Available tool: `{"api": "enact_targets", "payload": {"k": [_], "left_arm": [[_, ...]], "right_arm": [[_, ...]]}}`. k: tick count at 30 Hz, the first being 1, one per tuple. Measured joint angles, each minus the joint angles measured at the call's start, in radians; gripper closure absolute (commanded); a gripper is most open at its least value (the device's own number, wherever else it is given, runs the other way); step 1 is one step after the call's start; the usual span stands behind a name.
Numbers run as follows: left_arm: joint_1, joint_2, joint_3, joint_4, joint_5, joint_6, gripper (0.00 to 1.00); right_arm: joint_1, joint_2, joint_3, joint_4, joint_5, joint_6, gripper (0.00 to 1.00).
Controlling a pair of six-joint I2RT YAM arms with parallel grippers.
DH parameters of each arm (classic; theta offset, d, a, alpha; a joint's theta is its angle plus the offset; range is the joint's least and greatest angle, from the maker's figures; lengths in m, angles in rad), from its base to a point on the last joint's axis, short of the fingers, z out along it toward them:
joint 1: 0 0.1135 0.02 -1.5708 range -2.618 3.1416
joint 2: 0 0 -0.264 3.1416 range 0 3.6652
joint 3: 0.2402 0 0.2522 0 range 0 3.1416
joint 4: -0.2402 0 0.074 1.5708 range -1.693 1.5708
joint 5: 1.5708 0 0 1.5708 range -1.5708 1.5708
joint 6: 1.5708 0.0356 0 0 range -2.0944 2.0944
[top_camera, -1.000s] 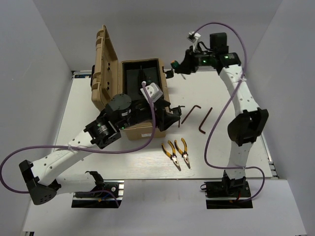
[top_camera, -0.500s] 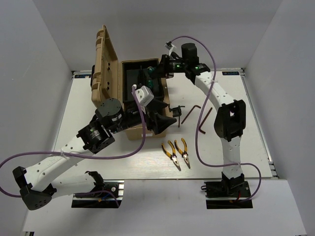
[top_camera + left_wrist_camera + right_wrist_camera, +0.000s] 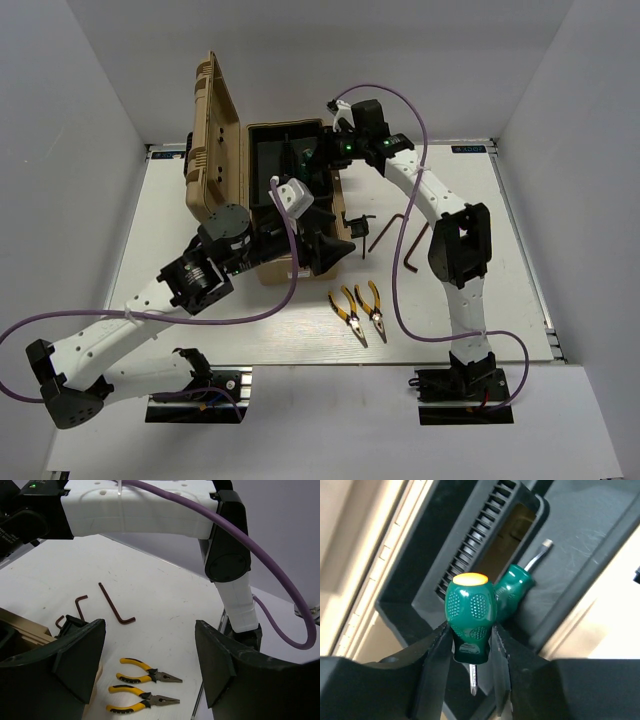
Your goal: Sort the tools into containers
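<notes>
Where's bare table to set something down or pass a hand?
Free: table right of the right arm, and the strip left of the toolbox. Crowded: right and front-right of the toolbox, with hex keys and pliers.

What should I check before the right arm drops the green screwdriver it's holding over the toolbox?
1. Grip: right gripper is shut on the held screwdriver at its handle, ok.
2. Position: the black inside of the toolbox lies beneath it, ok.
3. Lid: upright and open, ok.
4. Landing spot: a second screwdriver lies just behind, cannot tell.
5. Left gripper: open, above the front part of the box, ok.
</notes>
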Motion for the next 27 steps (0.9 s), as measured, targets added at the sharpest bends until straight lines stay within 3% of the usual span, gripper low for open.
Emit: {"api": "enact_targets", "payload": {"k": [7,10,13,15,18,19,20,22,23,27], "left_arm": [[0.000,0.013,-0.003,-0.024,-0.036,-0.008,0.22],[0.000,0.043,0.000,-0.043,-0.040,-0.010,0.23],[0.000,0.080,0.008,-0.065,-0.040,-0.013,0.33],[-0.001,0.114,0.041,-0.090,-0.037,-0.014,0.41],[-0.007,0.201,0.146,-0.136,-0.024,-0.008,0.53],[-0.010,0.238,0.191,-0.146,-0.020,0.000,0.59],[-0.014,0.272,0.227,-0.150,-0.016,0.005,0.72],[-0.024,0.331,0.280,-0.153,-0.008,0.016,0.86],[-0.029,0.359,0.301,-0.161,-0.004,0.029,0.99],[-0.049,0.525,0.440,-0.193,-0.012,0.046,1.00]], "right_arm": [[0.000,-0.002,0.000,-0.047,-0.011,-0.070,0.34],[0.001,-0.014,0.000,-0.064,-0.024,-0.087,0.32],[0.001,-0.045,-0.007,-0.084,-0.026,-0.101,0.32],[-0.002,-0.086,-0.026,-0.098,-0.020,-0.117,0.37],[-0.021,-0.177,-0.082,-0.090,0.019,-0.145,0.57],[-0.034,-0.224,-0.118,-0.091,0.044,-0.149,0.88],[-0.052,-0.270,-0.151,-0.088,0.066,-0.156,1.00],[-0.095,-0.359,-0.207,-0.090,0.137,-0.157,1.00],[-0.126,-0.401,-0.229,-0.093,0.172,-0.163,1.00],[-0.285,-0.497,-0.249,-0.172,0.320,-0.205,1.00]]}}
